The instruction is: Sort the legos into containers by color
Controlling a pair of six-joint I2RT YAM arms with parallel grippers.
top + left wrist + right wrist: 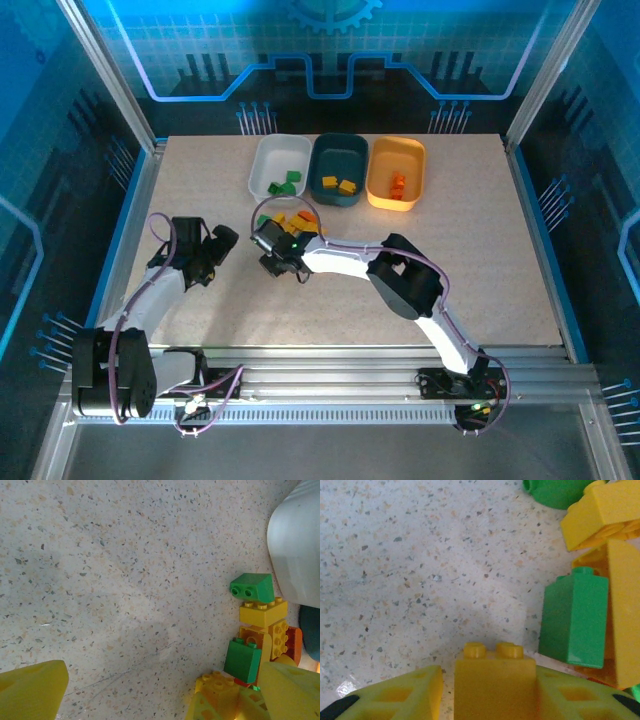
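The right pincer has a yellow brick between its fingers on the table, clamped or not I cannot tell, with a green brick and the loose pile just ahead to its right and three trays beyond, while the left pincer hangs wide open beside that pile.

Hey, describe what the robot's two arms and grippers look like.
The left arm and right arm have white links, black joints and looping purple cables. The left gripper and right gripper have yellow plastic fingers, the right's with lattice cut-outs.
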